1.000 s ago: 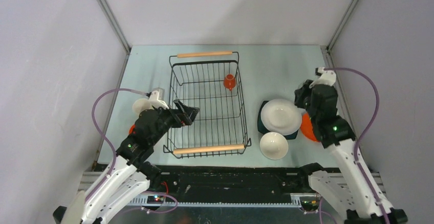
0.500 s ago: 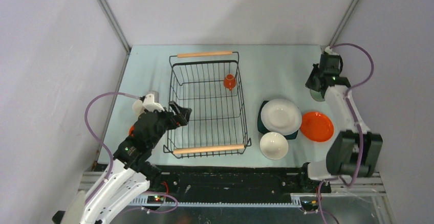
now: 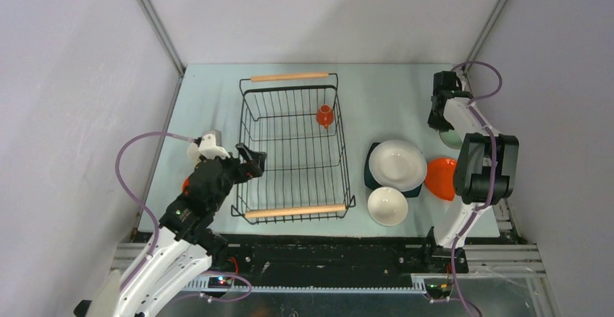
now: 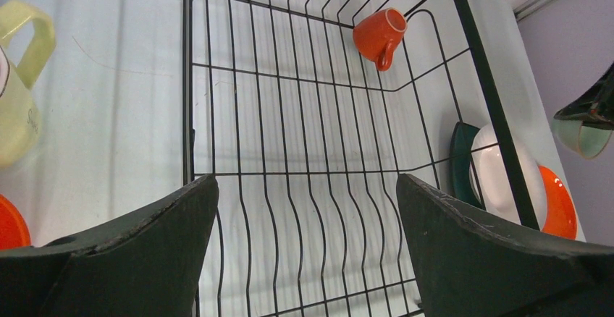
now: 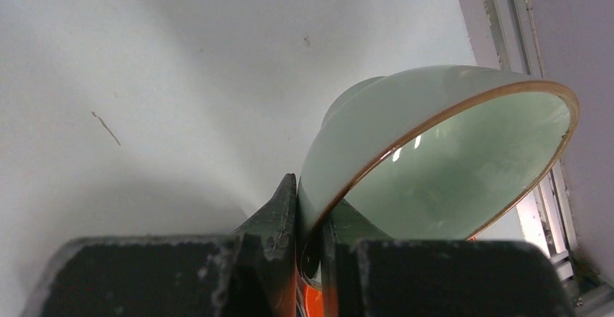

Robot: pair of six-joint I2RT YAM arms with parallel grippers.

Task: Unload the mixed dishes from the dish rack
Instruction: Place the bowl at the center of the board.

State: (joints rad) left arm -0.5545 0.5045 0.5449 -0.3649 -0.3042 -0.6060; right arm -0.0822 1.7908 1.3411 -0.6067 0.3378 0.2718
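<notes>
Top view, right hand: the right hand (image 3: 442, 123) has swung from over the orange plate (image 3: 439, 178) to the far right of the table (image 3: 391, 100), with the green bowl (image 3: 450, 139) under it
Top view, left hand: the left hand (image 3: 252, 162) has eased back a little and hangs over the left wall of the rack (image 3: 297, 147), holding nothing
Top view, unloaded: the white plate (image 3: 397, 163) sits on the teal plate (image 3: 370, 178), with the white bowl (image 3: 387, 205) just beside them, all right of the rack
Left wrist view: fingers spread wide above the wire floor; only the cup (image 4: 380, 33) lies inside, in the far right corner; the mug (image 4: 18, 107) stands outside on the left
Right wrist view: fingers clamped on the green bowl's rim, the bowl tilted; whether its foot touches the table cannot be told
Meaning: the bowl looks bound for a free spot beyond the orange plate; once it is down, the cup seems the last dish to lift out
</notes>
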